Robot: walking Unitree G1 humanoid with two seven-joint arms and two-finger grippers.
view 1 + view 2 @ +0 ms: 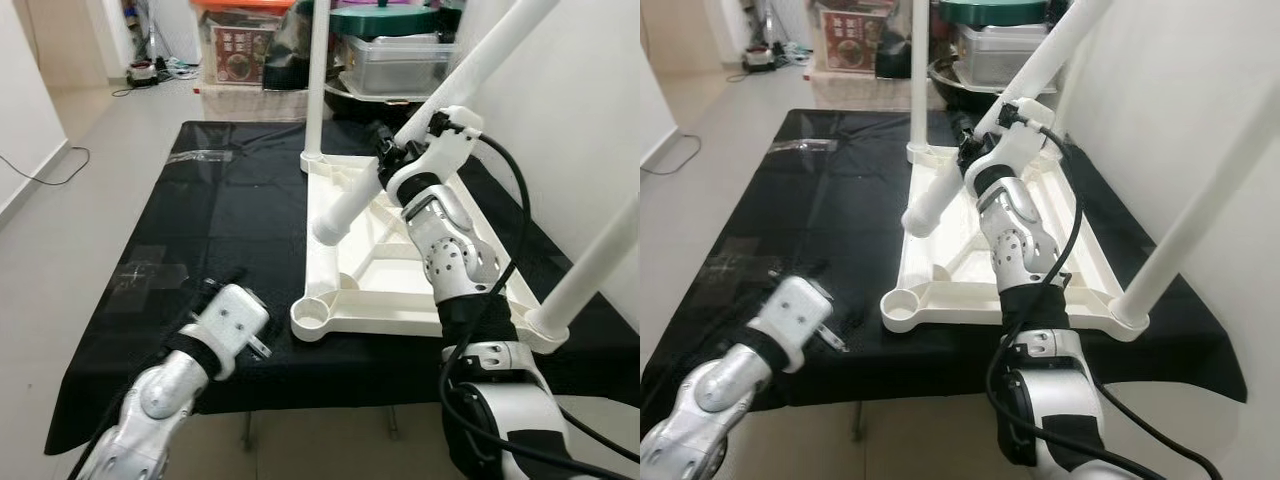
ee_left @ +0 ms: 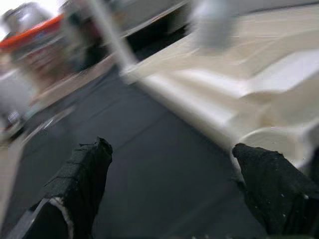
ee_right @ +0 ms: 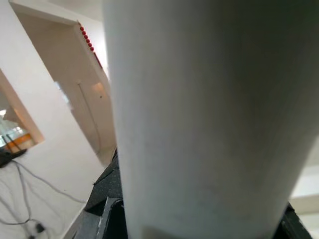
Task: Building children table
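Three legs are already seated upright in the corners of the upturned white tabletop [image 1: 400, 285], which lies on the black-covered surface [image 1: 200, 230]. A fourth leg [image 1: 420, 130] is held slanted over the tabletop by the right gripper [image 1: 392, 158], jaws closed round its shaft. The leg is judged light, rigid and smooth, so a mid-shaft hold may slip. The left gripper [image 2: 169, 164] hovers near the empty corner socket [image 1: 318, 312], jaws wide.
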